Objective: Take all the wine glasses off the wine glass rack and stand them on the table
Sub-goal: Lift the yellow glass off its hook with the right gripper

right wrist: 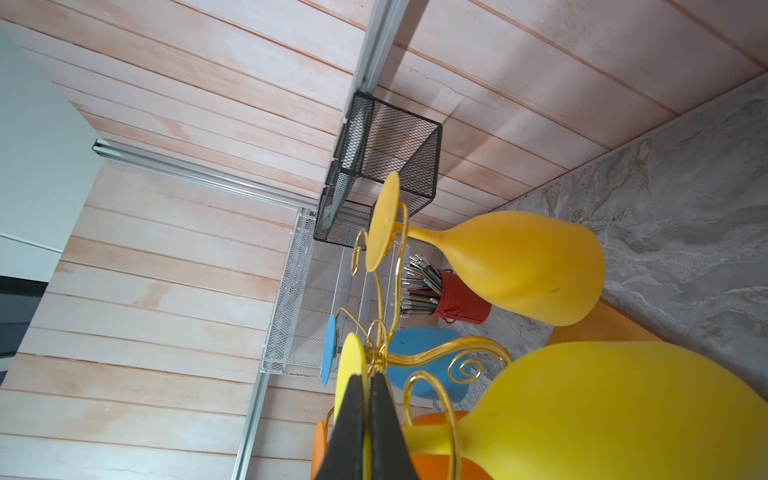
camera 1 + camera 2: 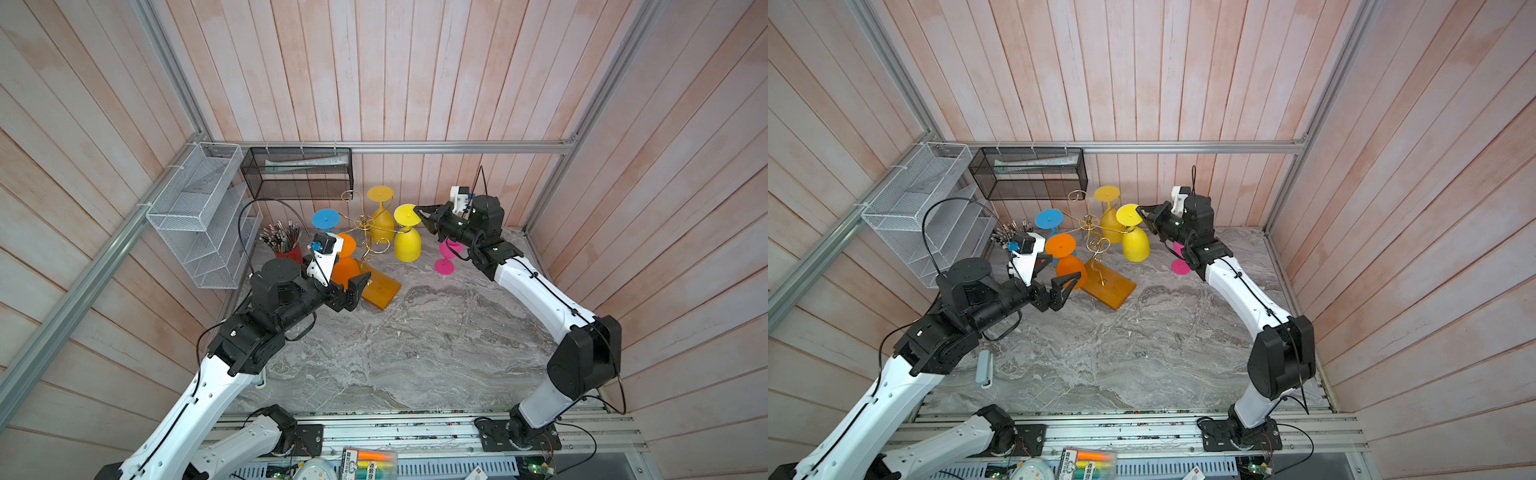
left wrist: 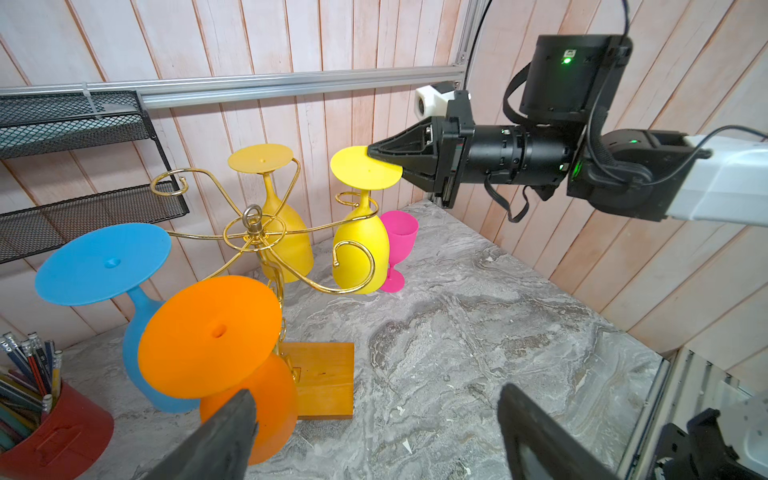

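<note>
The gold wire wine glass rack (image 2: 365, 222) stands on its wooden base (image 2: 380, 291) near the back wall. Blue, orange, mustard and bright yellow glasses hang from it upside down. My right gripper (image 2: 417, 209) is shut on the rim of the bright yellow wine glass's (image 2: 407, 245) foot, and its stem still sits in a scroll arm. The right wrist view shows the yellow foot (image 1: 351, 365) pinched between the black fingers of that gripper (image 1: 368, 382). My left gripper (image 3: 374, 409) is open and empty, raised beside the orange glass (image 3: 208, 336) and the base.
A pink glass (image 2: 446, 259) stands upright on the marble table under my right arm. A red cup of pencils (image 2: 286, 249) sits left of the rack. A white mesh basket (image 2: 195, 212) and a black mesh basket (image 2: 299, 172) hang on the walls behind.
</note>
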